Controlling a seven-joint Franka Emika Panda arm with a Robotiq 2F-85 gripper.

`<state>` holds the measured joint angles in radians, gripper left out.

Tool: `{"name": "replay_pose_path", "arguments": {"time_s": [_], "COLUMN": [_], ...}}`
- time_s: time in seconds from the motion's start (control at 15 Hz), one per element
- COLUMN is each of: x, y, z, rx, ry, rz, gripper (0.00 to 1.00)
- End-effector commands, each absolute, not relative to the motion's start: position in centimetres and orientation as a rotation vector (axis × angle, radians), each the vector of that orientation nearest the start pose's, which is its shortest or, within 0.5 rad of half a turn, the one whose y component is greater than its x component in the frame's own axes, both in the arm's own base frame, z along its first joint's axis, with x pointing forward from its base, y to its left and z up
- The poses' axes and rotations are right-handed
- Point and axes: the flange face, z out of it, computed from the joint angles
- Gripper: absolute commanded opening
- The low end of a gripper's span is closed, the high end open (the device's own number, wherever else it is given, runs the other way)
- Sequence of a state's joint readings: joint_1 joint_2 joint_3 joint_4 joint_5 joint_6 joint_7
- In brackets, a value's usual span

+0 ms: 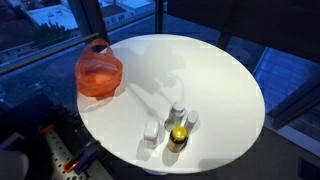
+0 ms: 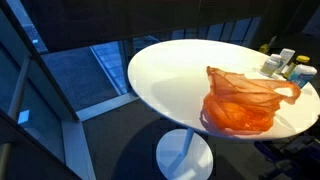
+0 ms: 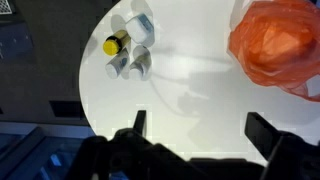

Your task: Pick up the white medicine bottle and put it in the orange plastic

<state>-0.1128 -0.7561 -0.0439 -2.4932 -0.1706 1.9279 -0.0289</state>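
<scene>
A cluster of small bottles stands near the table's edge. It holds white bottles [image 1: 177, 113] [image 3: 140, 62] and a dark bottle with a yellow cap [image 1: 178, 134] [image 3: 114, 45]. I cannot tell which white one is the medicine bottle. The cluster also shows at the far edge in an exterior view [image 2: 284, 62]. The orange plastic bag [image 1: 99, 72] [image 2: 240, 100] [image 3: 278, 45] lies crumpled on the table, apart from the bottles. My gripper [image 3: 200, 130] is open and empty, high above the table between bottles and bag. It does not show in either exterior view.
Everything sits on a round white table [image 1: 200, 70] [image 2: 170, 70] [image 3: 180, 95] on a pedestal foot. Dark floor and glass walls surround it. A white squarish container stands beside the bottles.
</scene>
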Motion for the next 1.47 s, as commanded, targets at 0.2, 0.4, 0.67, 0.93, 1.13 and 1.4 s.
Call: {"name": "replay_pose_path", "arguments": {"time_s": [0.2,0.4,0.67,0.93,1.13,1.4], "x": [33.6,33.6,33.6,33.6,35.1,37.2], "y": [-6.7,-6.7,-6.7,-6.7,-6.4,-7.0], "z": [55.1,55.1,55.1,55.1,55.4,54.0], "rx": [-3.277,-3.277,-3.277,-3.277,-3.280,-3.289], "ry": [0.122,0.122,0.122,0.122,0.149,0.216], "rz": [-0.298,-0.298,-0.298,-0.298,-0.300,-0.272], "gripper": [1.00,1.00,1.00,1.00,1.00,1.00]}}
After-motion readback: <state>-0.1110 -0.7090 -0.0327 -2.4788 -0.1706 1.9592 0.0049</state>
